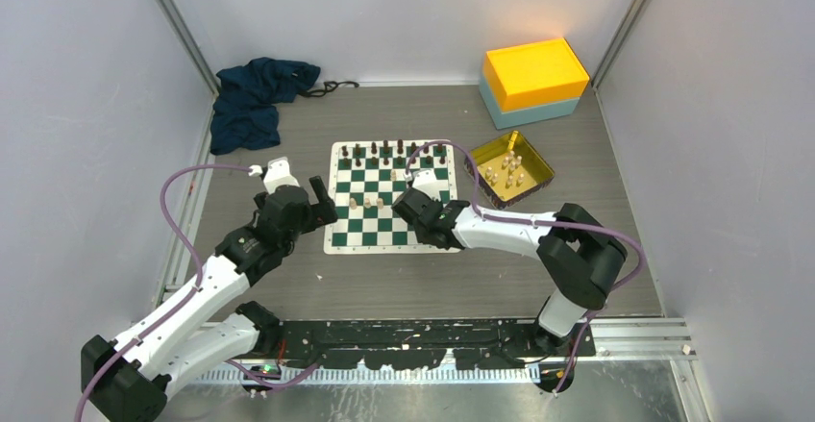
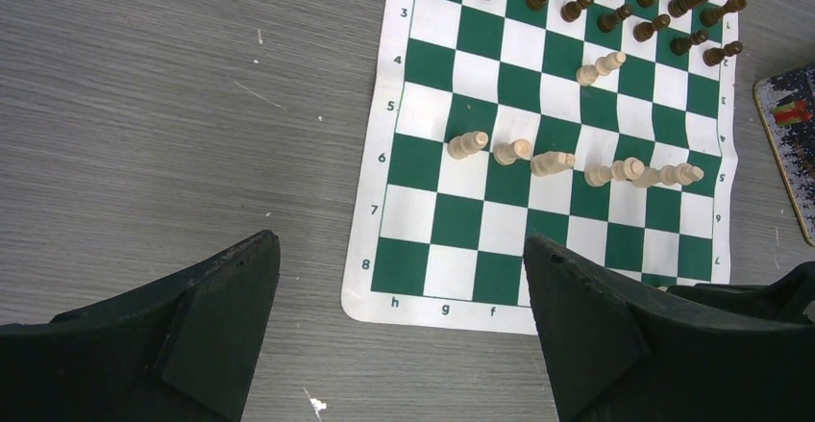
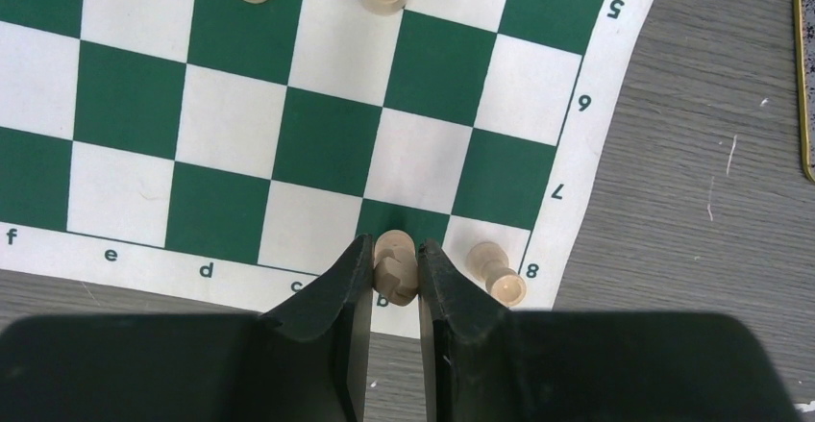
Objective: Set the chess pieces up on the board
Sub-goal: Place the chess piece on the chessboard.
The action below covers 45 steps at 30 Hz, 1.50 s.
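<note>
The green and white board [image 1: 348, 237] lies mid-table. My right gripper [image 3: 395, 260] is shut on a cream chess piece [image 3: 394, 270] at square b8 by the board's near right corner [image 1: 430, 234]. Another cream piece [image 3: 499, 273] stands on a8 just to its right. Several cream pieces [image 2: 553, 163] stand in a row on rank 6, and one more [image 2: 600, 66] on rank 3. My left gripper [image 2: 399, 244] is open and empty above the table, off the board's near left corner [image 1: 323, 207].
Small black pieces [image 1: 394, 150] line the board's far ranks. A gold tray [image 1: 544, 164] with several cream pieces sits right of the board. A yellow box on a blue box [image 1: 534, 71] stands at the back right, a dark blue cloth [image 1: 255, 100] at the back left.
</note>
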Each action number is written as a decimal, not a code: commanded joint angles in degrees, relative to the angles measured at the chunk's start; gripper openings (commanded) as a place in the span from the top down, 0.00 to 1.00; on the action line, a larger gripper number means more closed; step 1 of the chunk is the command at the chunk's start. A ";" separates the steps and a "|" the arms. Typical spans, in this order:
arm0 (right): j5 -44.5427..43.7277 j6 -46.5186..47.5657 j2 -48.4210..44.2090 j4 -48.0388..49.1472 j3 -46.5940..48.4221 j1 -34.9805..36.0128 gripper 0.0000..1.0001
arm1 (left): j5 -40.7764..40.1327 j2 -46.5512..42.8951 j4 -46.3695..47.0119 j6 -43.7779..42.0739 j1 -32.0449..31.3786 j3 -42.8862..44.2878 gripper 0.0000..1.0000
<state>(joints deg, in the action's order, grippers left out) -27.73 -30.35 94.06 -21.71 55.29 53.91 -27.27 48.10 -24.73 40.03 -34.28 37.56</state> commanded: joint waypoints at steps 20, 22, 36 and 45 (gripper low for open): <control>1.37 -0.60 0.24 3.90 -1.29 -1.09 0.77 | -1.78 0.98 1.30 0.13 -0.93 0.14 0.01; 1.36 -0.44 -0.01 3.68 -1.09 -1.09 0.72 | -1.90 1.03 1.35 0.13 -0.98 0.14 0.01; 1.10 0.54 -2.32 1.91 0.55 -1.11 0.62 | -2.61 0.86 1.24 0.31 -1.61 0.32 0.01; 0.40 1.68 -4.41 -0.76 3.07 -1.00 0.62 | -2.97 0.53 1.00 0.32 -1.85 0.69 0.01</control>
<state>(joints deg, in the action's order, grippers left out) -25.98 -29.61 93.43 -21.85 55.05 53.01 -28.36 49.28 -24.71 40.05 -35.70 37.56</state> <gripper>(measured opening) 0.377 0.988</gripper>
